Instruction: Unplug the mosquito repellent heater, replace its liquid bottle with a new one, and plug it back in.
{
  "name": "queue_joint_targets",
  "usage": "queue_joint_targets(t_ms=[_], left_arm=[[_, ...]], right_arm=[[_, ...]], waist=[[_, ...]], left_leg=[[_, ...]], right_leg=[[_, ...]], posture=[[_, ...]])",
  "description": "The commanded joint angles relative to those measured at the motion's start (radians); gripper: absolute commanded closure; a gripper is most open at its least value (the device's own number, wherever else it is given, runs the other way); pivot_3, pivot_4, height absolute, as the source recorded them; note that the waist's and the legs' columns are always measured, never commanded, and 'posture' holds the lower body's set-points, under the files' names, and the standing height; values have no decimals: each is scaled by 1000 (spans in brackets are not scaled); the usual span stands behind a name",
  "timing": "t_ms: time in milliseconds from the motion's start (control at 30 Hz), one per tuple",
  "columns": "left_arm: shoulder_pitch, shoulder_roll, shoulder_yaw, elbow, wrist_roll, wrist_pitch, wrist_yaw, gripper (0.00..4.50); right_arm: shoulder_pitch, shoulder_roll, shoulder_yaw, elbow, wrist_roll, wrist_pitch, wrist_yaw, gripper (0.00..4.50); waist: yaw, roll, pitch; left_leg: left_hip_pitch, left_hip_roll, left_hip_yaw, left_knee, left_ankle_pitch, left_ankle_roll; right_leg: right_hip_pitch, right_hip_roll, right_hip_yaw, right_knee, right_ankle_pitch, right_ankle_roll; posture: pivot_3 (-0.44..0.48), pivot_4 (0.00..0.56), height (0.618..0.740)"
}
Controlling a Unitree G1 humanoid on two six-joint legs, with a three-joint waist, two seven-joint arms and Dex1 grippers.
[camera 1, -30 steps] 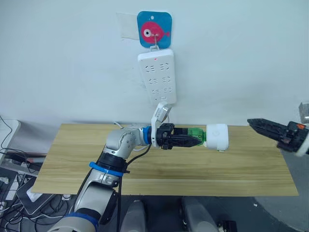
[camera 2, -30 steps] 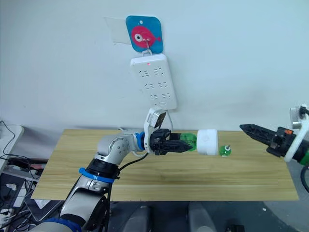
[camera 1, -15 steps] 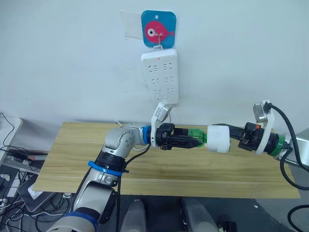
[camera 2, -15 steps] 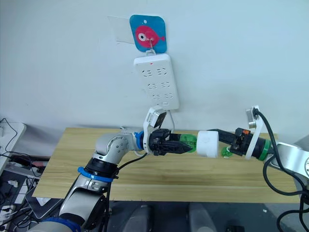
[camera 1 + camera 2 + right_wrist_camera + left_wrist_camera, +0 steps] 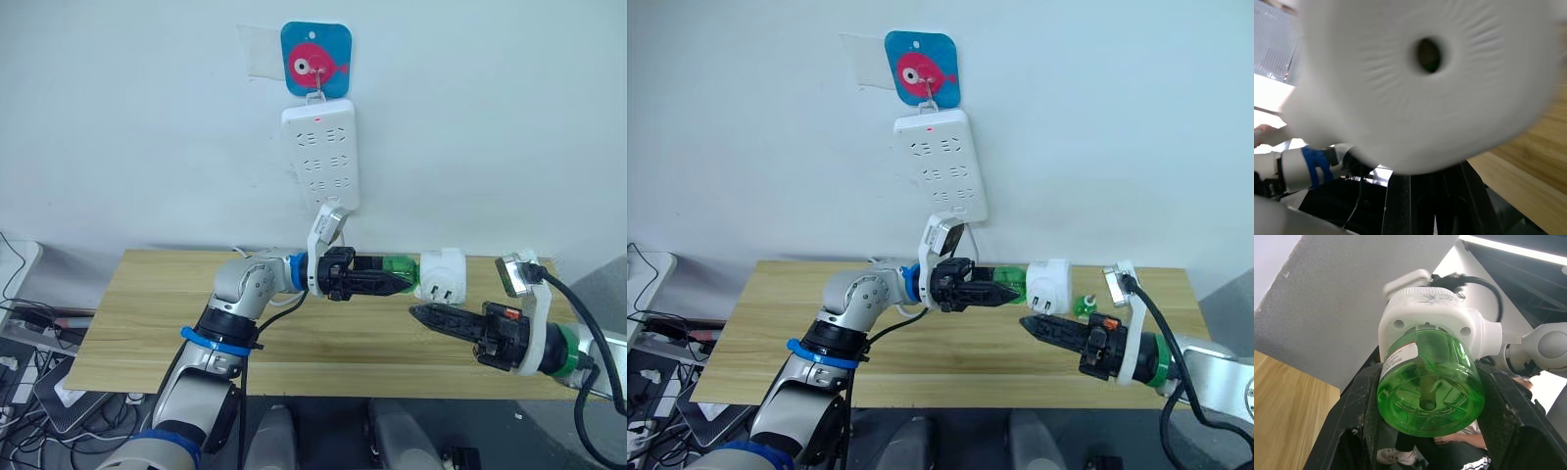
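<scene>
The mosquito repellent heater (image 5: 442, 278) is a small white unit held in the air over the table, its two prongs facing me. A green liquid bottle (image 5: 394, 266) is still screwed into it. My left gripper (image 5: 397, 284) is shut on that bottle, which shows between its fingers (image 5: 1371, 421) in the left wrist view. My right gripper (image 5: 423, 313) is shut and empty, pointing left just below the heater without touching it. The heater's vented top (image 5: 1425, 73) looms close in the right wrist view. Another small green bottle (image 5: 1082, 305) stands on the table behind the right arm.
A white power strip (image 5: 320, 157) hangs on the wall from a blue fish hook (image 5: 315, 61), above and left of the heater. The wooden table (image 5: 147, 333) lies under both arms. Cables and boxes lie on the floor at the far left (image 5: 29, 343).
My right gripper came in from the far right to the heater's end, then dropped below and in front of it. The heater has turned so its prongs face me.
</scene>
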Motion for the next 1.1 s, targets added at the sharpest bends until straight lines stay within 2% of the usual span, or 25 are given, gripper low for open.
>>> queue_joint_targets(t_ms=[33, 200, 400, 500, 700, 800, 967, 1100], left_arm=[[-8, -9, 0, -9, -5, -20, -7, 2203], [-12, -17, -1, 5, 6, -33, -9, 2203], [-16, -11, -12, 17, 22, -47, -25, 2203], [-15, -11, -17, 19, 27, -53, -29, 2203], [-14, -4, -30, 11, 30, -48, -47, 2203], [-17, -3, -33, 13, 29, -47, -53, 2203], [-18, -4, -31, 4, 20, -40, -48, 2203], [-16, 0, -25, -2, 14, -33, -47, 2203]], right_arm=[[6, -47, -12, -85, 25, -101, 45, 4409], [-28, -118, -9, -101, 25, -165, 89, 4409], [-160, -129, 19, -67, 25, -182, 85, 4409], [-262, -120, 29, -11, 25, -144, 70, 4409], [-516, -142, 68, 199, 25, 51, 66, 4409], [-598, -150, 115, 275, 25, 114, 8, 4409], [-649, -151, 180, 326, 10, 153, -104, 4409], [-657, -143, 197, 340, -47, 173, -121, 4409]], waist=[[0, 0, 0], [-1, 0, 0], [-2, 0, 0], [-2, 0, 0], [-4, 0, 0], [-4, 0, 0], [-4, 0, 0], [-3, 0, 0]], left_leg=[[0, 0, 0, 0, 0, 0], [0, 0, 0, 0, 0, 0], [0, 0, 0, 0, 0, 0], [0, 0, 0, 0, 0, 0], [0, 0, 0, 0, 0, 0], [0, 0, 0, -1, 0, 0], [-1, 0, 0, -1, 0, 0], [-1, 0, 0, -1, 0, 0]], right_leg=[[0, 0, 0, 0, 0, 0], [0, 0, 0, 0, 0, 0], [0, 0, 0, 0, 0, 0], [0, 0, 0, 0, 0, 0], [0, 0, 0, -1, 0, -1], [0, 0, 0, -1, 0, -1], [-1, 0, 0, -1, 0, -1], [-1, 0, 0, -1, 0, -1]], posture=[[-134, 218, 740], [-144, 219, 740], [-148, 220, 740], [-148, 220, 740], [-152, 221, 740], [-149, 222, 740], [-140, 223, 740], [-139, 221, 740]])
